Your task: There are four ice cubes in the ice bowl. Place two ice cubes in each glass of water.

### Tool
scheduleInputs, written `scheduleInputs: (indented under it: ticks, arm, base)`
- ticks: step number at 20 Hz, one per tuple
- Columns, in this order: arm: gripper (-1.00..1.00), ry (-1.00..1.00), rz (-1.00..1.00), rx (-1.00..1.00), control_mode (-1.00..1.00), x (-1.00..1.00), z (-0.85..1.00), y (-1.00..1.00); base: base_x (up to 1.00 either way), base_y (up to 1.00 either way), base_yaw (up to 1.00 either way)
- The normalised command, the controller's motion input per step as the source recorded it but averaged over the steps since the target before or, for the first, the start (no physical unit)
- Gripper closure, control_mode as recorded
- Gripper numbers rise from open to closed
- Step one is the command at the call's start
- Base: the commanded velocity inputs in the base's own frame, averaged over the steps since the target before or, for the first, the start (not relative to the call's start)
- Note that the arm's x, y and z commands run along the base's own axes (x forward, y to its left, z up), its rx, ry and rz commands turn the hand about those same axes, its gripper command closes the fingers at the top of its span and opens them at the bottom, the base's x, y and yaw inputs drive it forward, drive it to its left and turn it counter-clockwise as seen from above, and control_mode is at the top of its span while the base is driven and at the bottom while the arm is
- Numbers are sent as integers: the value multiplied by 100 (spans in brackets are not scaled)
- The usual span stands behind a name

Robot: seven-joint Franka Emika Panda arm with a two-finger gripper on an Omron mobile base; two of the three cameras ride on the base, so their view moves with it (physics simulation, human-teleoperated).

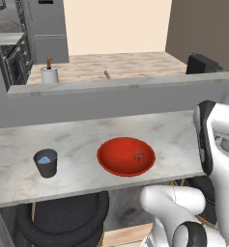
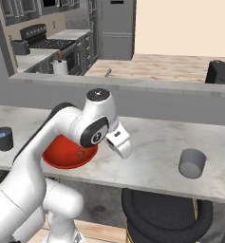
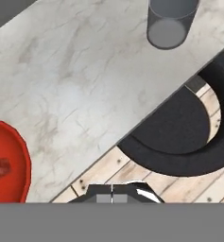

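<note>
Two tumblers and one red bowl (image 1: 126, 157) sit on our marble table (image 1: 77, 140). From the left base view we see the ice bowl near the table's front edge, with a small pale ice cube (image 1: 138, 156) lying inside it, right of the bowl's middle. The dark slate glass (image 1: 46, 163), bluish inside, stands upright to the left of the bowl and well apart from it. Behind the table, beyond the raised ledge, stands a white cylinder with a brown top (image 1: 50, 72).

From the right base view the arm bends across the front of the table and covers part of the bowl (image 2: 61, 154); the dark glass (image 2: 3, 138) stands far to the left, and the lighter grey glass (image 2: 192, 163) stands upright far to the right, near the front edge. A black round stool (image 2: 166, 213) sits below the table under that grey glass.

From the hand view we look down on the front edge of the table (image 3: 85, 85). The pincer (image 3: 112, 198) shows at the bottom with its jaws pressed together, nothing between them (clenched on air). The bowl's rim (image 3: 19, 160) enters at the left, with a pale cube (image 3: 0, 168) in it. The lighter grey glass (image 3: 170, 21) stands at the top, well apart from the bowl, and the stool (image 3: 179, 137) lies below the table's edge over the wooden floor.
</note>
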Motion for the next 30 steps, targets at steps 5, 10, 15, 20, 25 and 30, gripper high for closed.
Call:
scheduleInputs:
  ticks: [5,10,15,20,25,30]
  arm:
    - [100,-3,19,0,-100,0,11,80]
    - [-100,0,18,0,-100,3,4,77]
    - [-100,-1,17,0,-100,27,2,62]
    - [-100,0,19,-4,-100,15,8,37]
    - [-100,0,11,-10,-100,10,0,18]
    - [-100,0,0,-4,-100,15,-2,7]
  base:
    - [0,0,0]
    - [0,0,0]
    - [0,0,0]
    - [0,0,0]
    - [0,0,0]
    - [0,0,0]
